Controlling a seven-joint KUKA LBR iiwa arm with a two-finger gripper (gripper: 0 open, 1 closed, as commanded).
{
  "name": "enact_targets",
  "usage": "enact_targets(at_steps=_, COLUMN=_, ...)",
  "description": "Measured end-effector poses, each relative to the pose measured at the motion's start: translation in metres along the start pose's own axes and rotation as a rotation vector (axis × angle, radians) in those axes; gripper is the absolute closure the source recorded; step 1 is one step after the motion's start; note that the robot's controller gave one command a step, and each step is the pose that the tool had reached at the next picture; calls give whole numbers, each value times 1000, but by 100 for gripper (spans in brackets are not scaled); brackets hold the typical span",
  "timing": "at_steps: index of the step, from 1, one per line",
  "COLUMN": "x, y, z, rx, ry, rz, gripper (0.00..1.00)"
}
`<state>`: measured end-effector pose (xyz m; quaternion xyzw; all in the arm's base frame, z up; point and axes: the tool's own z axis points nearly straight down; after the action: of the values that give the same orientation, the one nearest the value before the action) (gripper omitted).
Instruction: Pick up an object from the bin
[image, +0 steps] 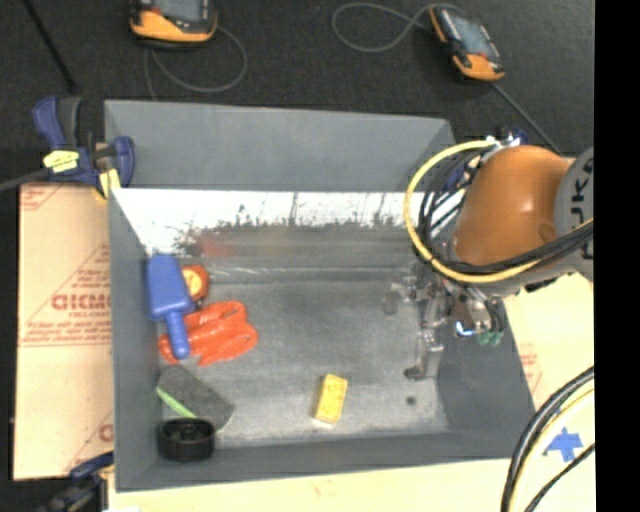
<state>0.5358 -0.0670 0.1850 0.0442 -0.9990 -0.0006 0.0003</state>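
My gripper (422, 362) hangs at the right side of the bin, below the orange wrist cover, its metal fingers pointing down to the bin floor with nothing seen between them. The nearest loose thing is a small yellow block (330, 398) lying on the floor to the gripper's lower left, well apart from it.
Along the left side lie a blue brush-like tool (167, 301) over an orange plastic piece (215, 333), a small red and yellow thing (194, 281), a dark grey sponge with a green edge (192, 397) and a black round cap (186, 438). The arm and cables crowd the right wall.
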Motion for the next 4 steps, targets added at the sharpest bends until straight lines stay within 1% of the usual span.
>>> enact_targets(at_steps=1, x=-21, y=10, z=23, rx=4, ry=-8, rz=-124, gripper=0)
enact_targets(at_steps=2, x=-3, y=35, z=55, rx=3, ry=-7, rz=-231, gripper=0)
enact_targets(at_steps=3, x=-7, y=60, z=88, rx=0, ry=0, rz=-165, gripper=0)
enact_targets(at_steps=4, x=15, y=61, z=103, rx=1, ry=-7, rz=-194, gripper=0)
